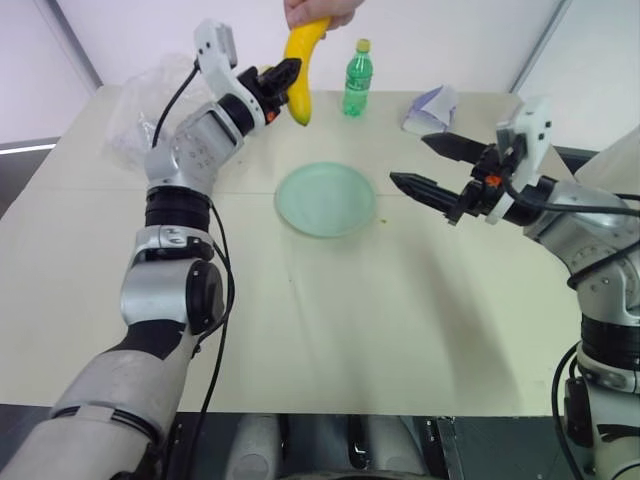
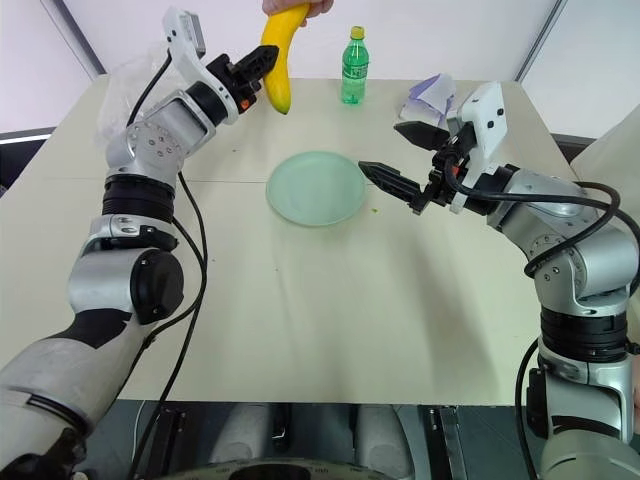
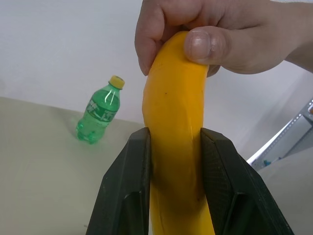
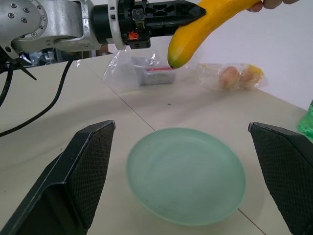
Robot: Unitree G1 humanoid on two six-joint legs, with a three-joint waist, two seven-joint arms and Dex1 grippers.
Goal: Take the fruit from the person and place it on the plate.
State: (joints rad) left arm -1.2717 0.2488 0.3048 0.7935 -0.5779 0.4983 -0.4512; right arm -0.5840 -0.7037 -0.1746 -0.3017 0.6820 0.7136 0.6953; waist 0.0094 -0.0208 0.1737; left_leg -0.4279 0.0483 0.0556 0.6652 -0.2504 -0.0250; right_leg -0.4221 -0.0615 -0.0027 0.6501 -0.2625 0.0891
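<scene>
Starting at the robot's left, the left gripper [image 1: 288, 78] is raised above the far side of the table [image 1: 300, 330] and its two black fingers [image 3: 128, 191] are pressed on both flanks of the banana [image 1: 300, 70]. The banana hangs almost upright in the air. Its upper end is still pinched by the person's hand [image 1: 318, 10], and its lower tip points down toward the table. The fingers cross the fruit at about its middle, so the long axis of the banana runs roughly at a right angle to the line of the gripper. The plate [image 1: 325, 200] lies flat on the table, lower than the banana, nearer to the robot and a little to the right of it.

I judge that the coming move depends on this: once the hand lets go, the left arm must bring the fruit down and toward the robot, and tip it from upright to lying, because the banana looks about as long as the plate is wide.

The banana is clean yellow, unpeeled and smoothly curved, with only small dark marks that I can see.

Further right, behind the plate, stands a green bottle [image 1: 357, 78] with a yellow cap. The right gripper [image 1: 436, 168] hovers just beside the right edge of the plate. Its fingers stand wide apart and hold nothing. It is near the plate, but well apart from the fruit.
</scene>
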